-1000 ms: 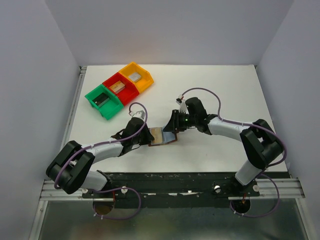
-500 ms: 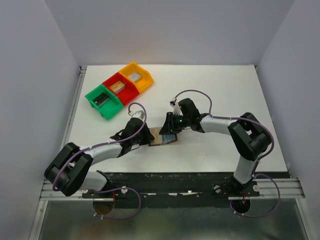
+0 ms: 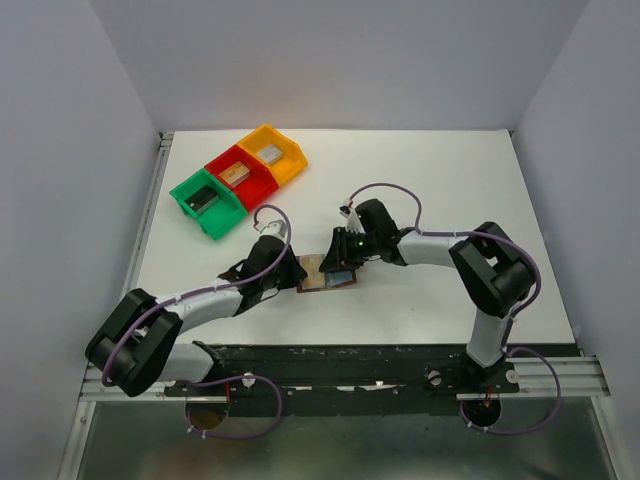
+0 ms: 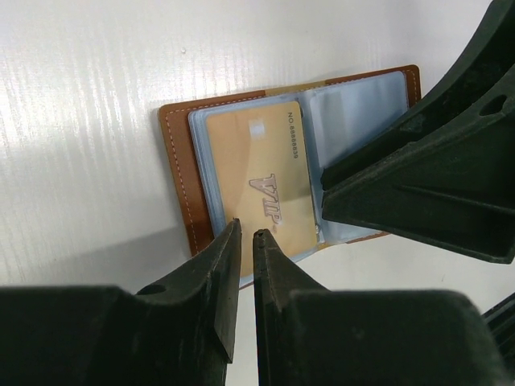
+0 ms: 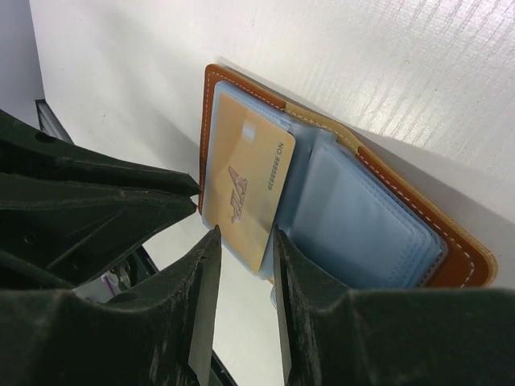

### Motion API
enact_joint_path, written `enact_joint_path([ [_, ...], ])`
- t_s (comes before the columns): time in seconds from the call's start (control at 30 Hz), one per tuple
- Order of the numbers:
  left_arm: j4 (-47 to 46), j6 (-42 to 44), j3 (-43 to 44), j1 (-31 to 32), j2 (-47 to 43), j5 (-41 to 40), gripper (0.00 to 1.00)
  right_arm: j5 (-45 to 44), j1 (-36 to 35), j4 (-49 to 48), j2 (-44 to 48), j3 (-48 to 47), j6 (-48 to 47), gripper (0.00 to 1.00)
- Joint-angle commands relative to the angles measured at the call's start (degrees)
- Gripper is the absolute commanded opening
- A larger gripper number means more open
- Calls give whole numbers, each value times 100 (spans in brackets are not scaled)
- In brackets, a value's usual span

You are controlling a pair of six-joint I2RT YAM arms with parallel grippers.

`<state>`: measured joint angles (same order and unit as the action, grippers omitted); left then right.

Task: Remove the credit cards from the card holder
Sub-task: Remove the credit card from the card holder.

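Brown card holder (image 4: 173, 169) lying open on white table (image 3: 430, 180) between both arms, gold card (image 4: 257, 185) on one blue inner page, left gripper (image 4: 245, 235) barely open at the card's edge, holding nothing, right gripper (image 5: 241, 241) partly open, straddling the card's corner, not clamped on it

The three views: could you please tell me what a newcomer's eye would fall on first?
The open card holder lies flat mid-table, with a gold card marked VIP showing in its light-blue sleeves. The left arm and the right arm meet over it from either side, jaws close to that card. At the far left corner a green bin, a red bin and a yellow bin stand in a row.
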<state>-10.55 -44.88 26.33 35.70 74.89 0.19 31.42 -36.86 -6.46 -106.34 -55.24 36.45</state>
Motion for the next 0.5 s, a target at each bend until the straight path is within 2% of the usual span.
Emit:
enact_joint_path([
  [0.0,0,-3,-84,-11,51,-159,26,180,-40,-215,-176,-48,143,40],
  [0.47,-53,-38,-145,-11,263,-115,22,268,-5,-409,-273,14,354,39],
])
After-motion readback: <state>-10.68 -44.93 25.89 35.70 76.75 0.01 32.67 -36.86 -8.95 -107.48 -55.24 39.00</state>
